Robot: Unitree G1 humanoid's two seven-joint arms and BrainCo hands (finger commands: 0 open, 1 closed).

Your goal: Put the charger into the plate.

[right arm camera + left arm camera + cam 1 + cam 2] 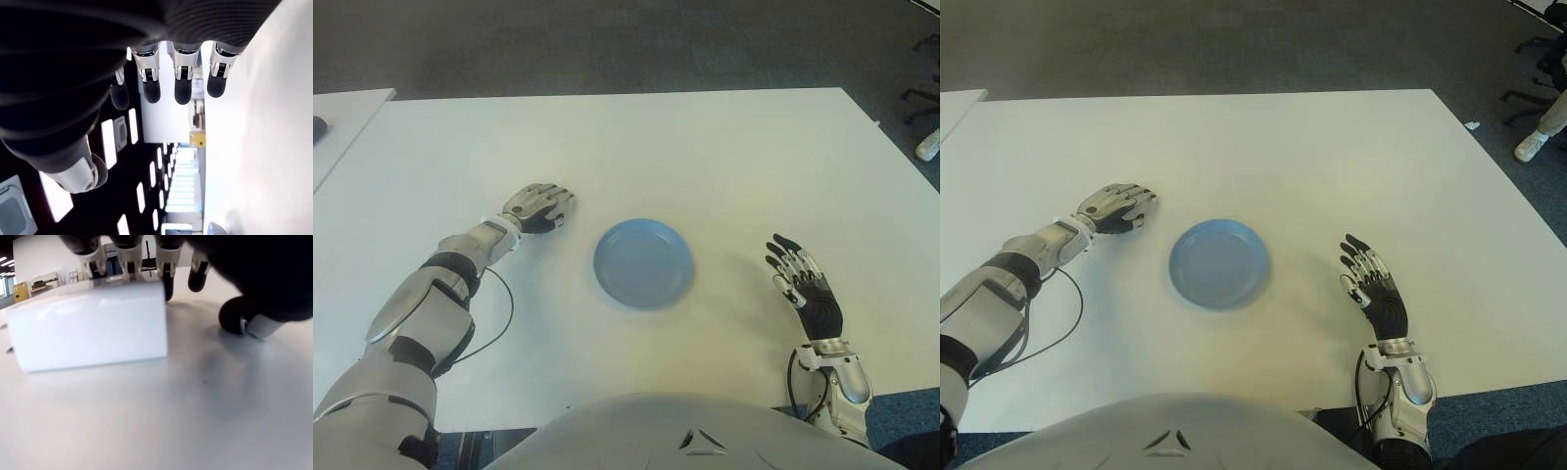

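In both eye views the left hand [538,208] lies palm-down over the charger [90,330], so the white block shows only in the left wrist view, where its far top edge is covered by the fingertips [128,254] and the thumb shows at the right, clear of the block. From that close angle it is hard to say whether the fingers grip the charger or merely rest against it, though they seem curled over it. The right hand [806,286], beside the plate [643,262], has its forearm cut off by the picture's lower edge.
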